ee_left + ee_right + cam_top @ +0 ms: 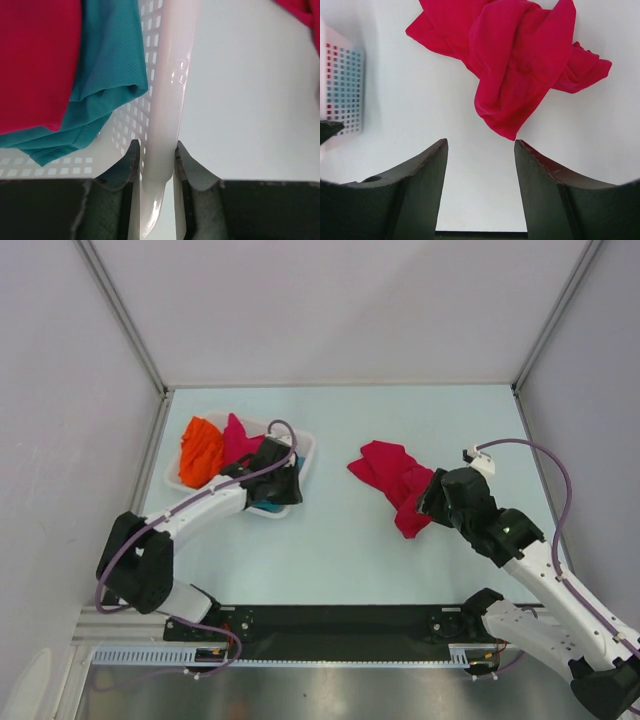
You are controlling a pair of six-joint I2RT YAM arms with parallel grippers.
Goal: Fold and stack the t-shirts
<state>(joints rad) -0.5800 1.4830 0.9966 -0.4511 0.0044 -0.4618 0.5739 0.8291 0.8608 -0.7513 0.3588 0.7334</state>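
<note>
L gripper point(155, 147) pinches basket point(165, 75) rim at its 4 o'clock, prob to drag it, orange shirt point(200, 452) + teal shirt point(110, 65) inside; R gripper point(480, 145) open, aimed at crimson shirt point(520, 65) at basket's 3 o'clock.

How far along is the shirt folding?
Done: nothing folded or stacked; one crimson shirt lies crumpled on the table. In hand: left gripper pinches the basket wall; right gripper open, short of that shirt. Left: orange shirt, teal shirt, pink shirt in the basket, plus all folding.
</note>
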